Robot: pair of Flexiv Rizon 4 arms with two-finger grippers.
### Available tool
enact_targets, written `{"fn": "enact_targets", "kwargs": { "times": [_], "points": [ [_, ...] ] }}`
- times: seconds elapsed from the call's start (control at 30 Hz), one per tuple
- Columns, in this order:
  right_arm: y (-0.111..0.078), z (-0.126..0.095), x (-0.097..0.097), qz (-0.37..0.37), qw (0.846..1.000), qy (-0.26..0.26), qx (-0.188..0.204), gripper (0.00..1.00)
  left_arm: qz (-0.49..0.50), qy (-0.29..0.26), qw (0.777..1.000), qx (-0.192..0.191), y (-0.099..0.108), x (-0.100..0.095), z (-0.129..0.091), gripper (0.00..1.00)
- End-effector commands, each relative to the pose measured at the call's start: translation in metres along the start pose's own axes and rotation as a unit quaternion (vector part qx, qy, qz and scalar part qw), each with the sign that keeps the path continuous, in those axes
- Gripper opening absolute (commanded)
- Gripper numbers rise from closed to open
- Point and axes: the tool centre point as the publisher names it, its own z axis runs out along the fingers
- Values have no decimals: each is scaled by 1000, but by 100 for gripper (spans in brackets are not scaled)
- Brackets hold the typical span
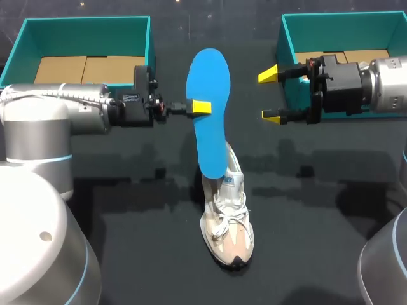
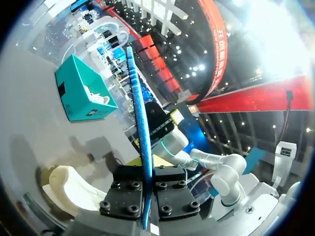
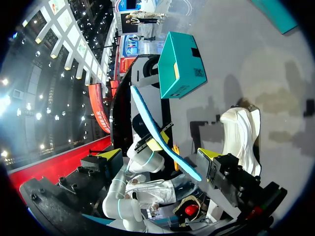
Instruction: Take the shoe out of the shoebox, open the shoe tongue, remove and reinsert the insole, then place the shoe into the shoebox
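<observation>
**Insole held over the shoe.** The left gripper is pinching the blue insole at mid-length, its jaws narrowed onto the thin foam. The insole's long axis is running in line with the sneaker standing on the black table. Its lower end is overlapping the sneaker's collar; whether it is entering the opening cannot be told. The right gripper is hovering beside the insole, jaws wide and holding nothing, near the right shoebox. Reinsertion probably falls to the left arm.
</observation>
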Motion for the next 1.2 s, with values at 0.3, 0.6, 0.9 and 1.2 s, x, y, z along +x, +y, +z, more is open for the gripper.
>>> {"fn": "enact_targets", "kwargs": {
  "times": [0.3,0.6,0.9,1.2],
  "points": [
    [0,1,0,1,1000,-1,0,100,138,-24,990,-32,-1,10,-2,0],
    [0,1,0,1,1000,-1,0,100,246,-49,967,-39,-2,13,-4,0],
    [0,1,0,1,1000,-1,0,100,361,-76,928,-46,-5,11,-2,0],
    [0,1,0,1,1000,-1,0,100,423,-58,903,-47,-13,21,-1,0]
  ]
}}
